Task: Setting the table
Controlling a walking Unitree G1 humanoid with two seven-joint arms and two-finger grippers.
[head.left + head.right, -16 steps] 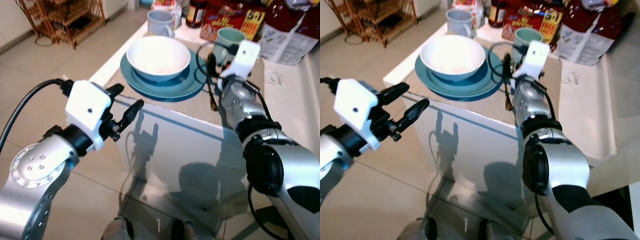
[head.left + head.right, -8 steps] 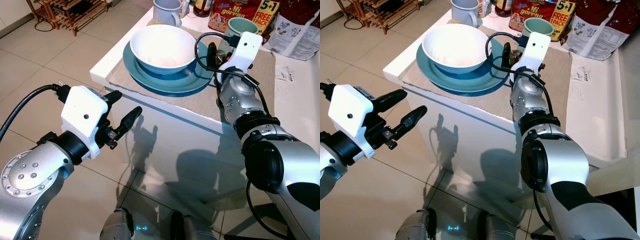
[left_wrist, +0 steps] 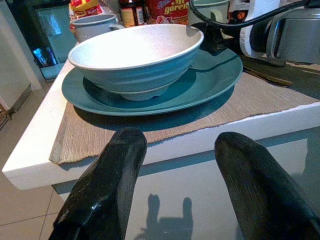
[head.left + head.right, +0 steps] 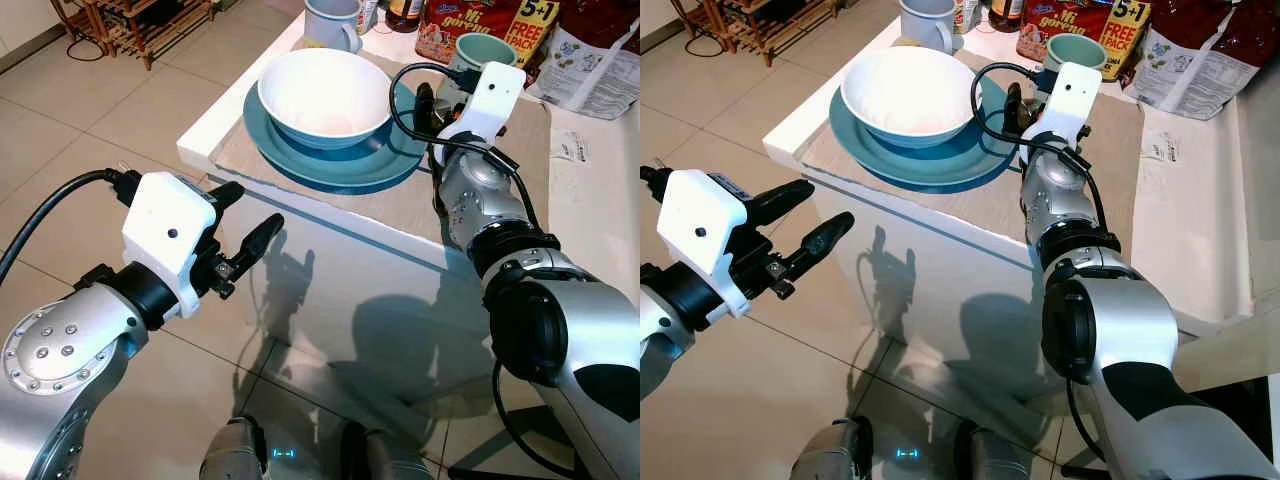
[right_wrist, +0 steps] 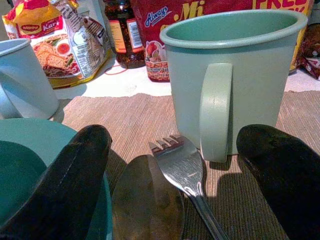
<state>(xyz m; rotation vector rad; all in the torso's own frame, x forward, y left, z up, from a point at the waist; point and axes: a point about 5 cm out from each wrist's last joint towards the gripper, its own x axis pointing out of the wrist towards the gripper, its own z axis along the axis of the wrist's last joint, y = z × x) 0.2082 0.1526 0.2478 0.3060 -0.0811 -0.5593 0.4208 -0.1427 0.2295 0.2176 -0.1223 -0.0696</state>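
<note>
A white bowl [image 4: 325, 95] sits in a teal plate [image 4: 370, 165] on a beige placemat [image 4: 400, 205] at the near corner of the white table [image 4: 205, 140]. A green mug [image 5: 235, 75] stands at the mat's far right. A fork [image 5: 182, 162] and a spoon [image 5: 147, 200] lie on the mat in front of the mug's handle. My right gripper [image 5: 177, 145] hangs open low over the mat, one finger on each side of the cutlery, holding nothing. My left gripper [image 4: 253, 207] is open and empty, off the table's near edge, pointing at the plate.
A light blue mug [image 4: 330, 20] stands behind the bowl. Noodle packets [image 5: 55, 35], a jar [image 5: 122, 35] and a red bag [image 4: 480, 25] crowd the table's back. A printed sheet [image 4: 570, 150] lies to the right of the mat. A wooden rack [image 4: 150, 20] stands on the tiled floor, far left.
The whole picture shifted as the camera moved a second ago. Both grippers keep the same places relative to the table and stay open.
</note>
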